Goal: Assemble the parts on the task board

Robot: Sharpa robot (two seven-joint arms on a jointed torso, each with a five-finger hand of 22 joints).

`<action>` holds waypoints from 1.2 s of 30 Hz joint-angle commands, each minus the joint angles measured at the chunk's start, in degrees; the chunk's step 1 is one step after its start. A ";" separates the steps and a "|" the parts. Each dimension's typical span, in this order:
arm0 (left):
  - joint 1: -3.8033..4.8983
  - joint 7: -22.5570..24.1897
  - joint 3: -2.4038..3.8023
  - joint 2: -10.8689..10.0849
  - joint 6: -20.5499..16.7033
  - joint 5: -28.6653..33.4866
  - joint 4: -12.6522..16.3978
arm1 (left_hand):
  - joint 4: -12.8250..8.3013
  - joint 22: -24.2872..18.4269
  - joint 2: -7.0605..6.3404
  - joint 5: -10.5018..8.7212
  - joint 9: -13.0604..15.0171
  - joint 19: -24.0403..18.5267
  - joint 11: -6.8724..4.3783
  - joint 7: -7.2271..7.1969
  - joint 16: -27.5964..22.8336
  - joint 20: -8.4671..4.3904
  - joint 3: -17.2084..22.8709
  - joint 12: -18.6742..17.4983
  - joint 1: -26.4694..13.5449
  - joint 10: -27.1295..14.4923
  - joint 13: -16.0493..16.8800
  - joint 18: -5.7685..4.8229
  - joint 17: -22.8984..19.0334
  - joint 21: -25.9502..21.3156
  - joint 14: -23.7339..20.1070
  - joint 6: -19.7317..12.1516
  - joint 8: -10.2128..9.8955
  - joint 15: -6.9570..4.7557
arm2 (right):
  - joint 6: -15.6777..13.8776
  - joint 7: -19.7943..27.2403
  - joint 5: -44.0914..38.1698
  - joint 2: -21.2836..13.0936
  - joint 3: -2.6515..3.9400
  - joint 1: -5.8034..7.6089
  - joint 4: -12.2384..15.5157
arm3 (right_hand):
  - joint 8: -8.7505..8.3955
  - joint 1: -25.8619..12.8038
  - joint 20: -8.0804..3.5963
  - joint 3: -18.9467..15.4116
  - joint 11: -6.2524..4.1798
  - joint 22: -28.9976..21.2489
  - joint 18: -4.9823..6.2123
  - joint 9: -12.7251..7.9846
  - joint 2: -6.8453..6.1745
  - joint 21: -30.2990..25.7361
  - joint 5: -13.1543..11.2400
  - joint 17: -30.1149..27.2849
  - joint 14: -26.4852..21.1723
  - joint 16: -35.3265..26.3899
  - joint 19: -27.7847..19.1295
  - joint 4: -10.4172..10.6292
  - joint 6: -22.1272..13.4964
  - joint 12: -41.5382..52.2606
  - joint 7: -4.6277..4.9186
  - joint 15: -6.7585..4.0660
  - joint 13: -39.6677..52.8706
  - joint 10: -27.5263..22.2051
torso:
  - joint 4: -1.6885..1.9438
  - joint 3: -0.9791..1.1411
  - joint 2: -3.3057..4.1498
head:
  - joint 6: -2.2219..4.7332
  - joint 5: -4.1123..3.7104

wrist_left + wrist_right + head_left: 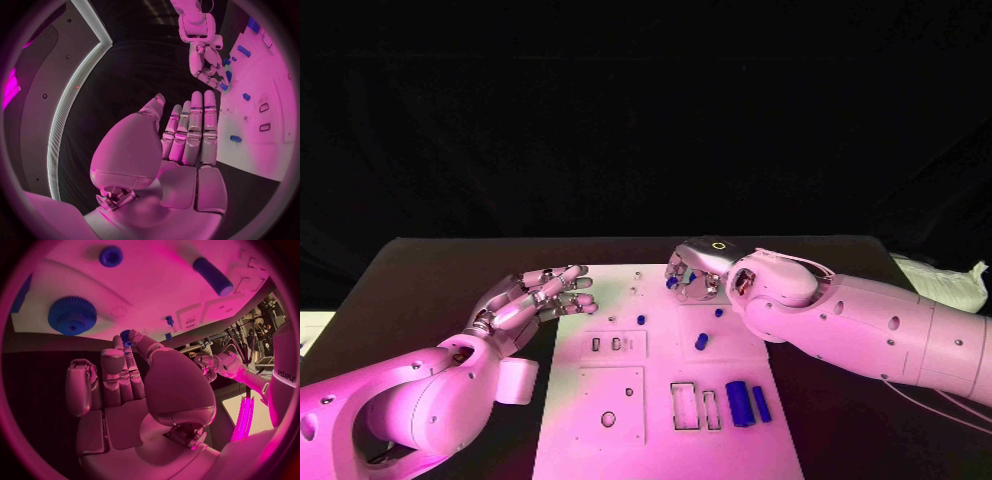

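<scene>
A small blue gear [127, 335] is pinched at the fingertips of the right hand [698, 270], upper centre of the head view, over the task board's [661, 420] far edge. The left hand [538, 297] is held flat at the board's left edge – fingers straight, nothing gripped. Blue cylinders [738, 403] lie lower right on the board – well apart from both hands.

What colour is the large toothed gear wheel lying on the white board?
Blue; the large toothed gear wheel shows best in the right wrist view.
</scene>
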 commanded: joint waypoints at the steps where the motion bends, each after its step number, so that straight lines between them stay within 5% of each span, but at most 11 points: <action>1: 0.09 0.20 0.05 0.23 0.64 0.06 -0.03 | -0.29 0.08 -0.06 0.00 -0.05 0.26 0.13 0.27 -0.21 0.01 0.04 -0.21 0.46 -0.22 -0.09 0.53 0.06 0.28 0.31 0.00 -0.20 -0.05 | -6.42 -0.35 0.22 0.39 0.01 0.00 0.02 | 0.09 1.90 -0.18 0.44 0.15 0.10 -0.61 1.19 1.18 0.26 0.23 0.13 0.05 0.36 0.33 0.01 0.60 0.12 -0.05 -0.46 0.10 0.44 | 0.17 -0.10 0.07 | 0.18 -0.13; 12: 0.10 0.28 0.05 0.44 0.74 0.06 0.04 | -0.32 0.08 -0.05 0.00 -0.05 0.26 0.16 0.30 -0.23 0.02 0.03 -0.23 0.46 -0.28 -0.11 0.53 0.10 0.28 0.32 -0.06 -0.24 -0.04 | -7.27 -1.09 0.35 3.11 0.01 0.25 -1.90 | -0.11 2.00 -0.13 0.89 0.29 0.22 -0.63 1.35 0.82 0.33 -0.23 0.26 0.02 0.64 0.35 0.11 0.46 0.00 0.12 -0.36 0.03 0.24 | 0.32 -0.10 0.26 | 0.38 -0.59; 24: 0.11 0.28 0.05 0.70 0.86 0.06 0.12 | -0.35 0.08 -0.04 0.00 -0.05 0.26 0.17 0.30 -0.25 0.03 0.04 -0.23 0.48 -0.32 -0.11 0.52 0.13 0.28 0.32 -0.08 -0.27 -0.03 | -5.03 -0.45 0.30 6.29 -0.02 0.64 -5.11 | -0.29 1.93 -0.06 1.08 0.41 0.38 -0.66 1.46 0.40 0.42 -0.43 0.56 0.03 0.99 0.42 0.23 0.31 -0.04 0.22 -0.27 -0.01 -0.03 | 0.93 -0.53 0.87 | 0.52 -1.09; 36: 0.11 0.31 0.05 1.05 0.97 0.06 -0.23 | -0.36 0.08 -0.02 0.00 -0.04 0.26 0.17 0.29 -0.26 0.03 0.04 -0.24 0.49 -0.33 -0.12 0.52 0.14 0.28 0.32 -0.08 -0.28 -0.02 | -2.80 -1.09 -0.24 8.23 -0.06 1.04 -7.22 | -0.42 1.73 0.00 1.17 0.48 0.44 -0.67 1.55 0.15 0.46 -0.61 0.74 0.04 1.24 0.43 0.46 0.24 -0.02 0.26 -0.20 -0.02 -0.19 | 1.17 -0.66 1.33 | 0.50 -1.24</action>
